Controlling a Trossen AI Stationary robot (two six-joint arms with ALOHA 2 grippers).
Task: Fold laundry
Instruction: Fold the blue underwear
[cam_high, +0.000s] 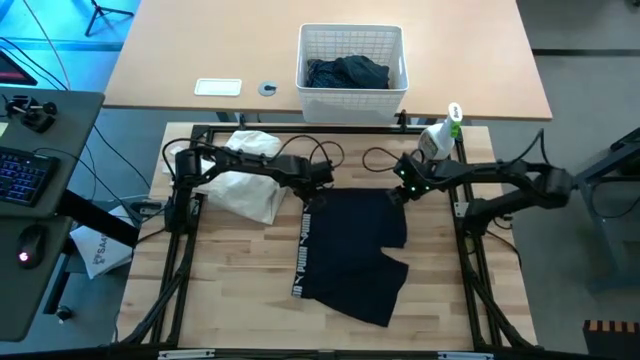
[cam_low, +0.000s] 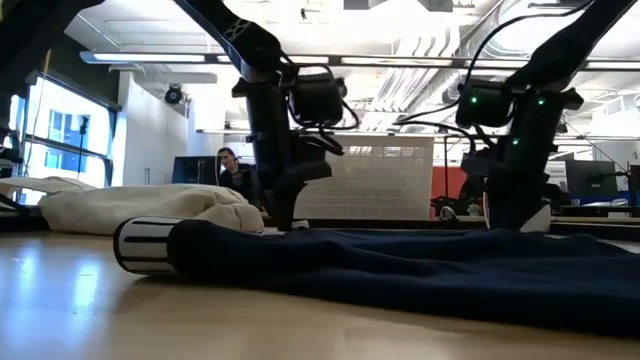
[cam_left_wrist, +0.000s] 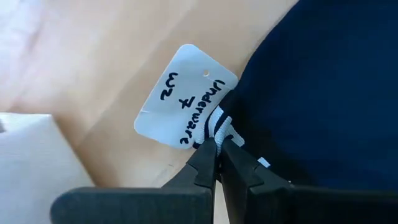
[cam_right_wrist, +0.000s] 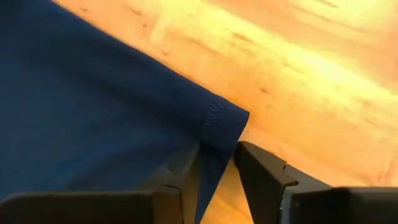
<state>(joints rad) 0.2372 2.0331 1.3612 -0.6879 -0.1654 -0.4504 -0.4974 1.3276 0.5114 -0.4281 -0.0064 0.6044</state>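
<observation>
On the wooden table (cam_high: 240, 300), a dark navy pair of underwear (cam_high: 355, 255) lies spread flat, its white waistband (cam_high: 303, 250) printed with dark lettering too small to read. A white paper tag (cam_left_wrist: 185, 96) tied at that waistband reads "Underware 7 wz" in handwriting. The left gripper (cam_left_wrist: 219, 155) reaches in low from the left, its fingers pinched together on the waistband's far corner beside the tag. The right gripper (cam_right_wrist: 217, 163) bends down at the far right leg hem, fingers narrowly apart with the hem corner between them. A cream cloth (cam_high: 245, 185) lies beside the left arm. Behind, a white basket (cam_high: 352, 92) holds more dark laundry (cam_high: 347, 72).
</observation>
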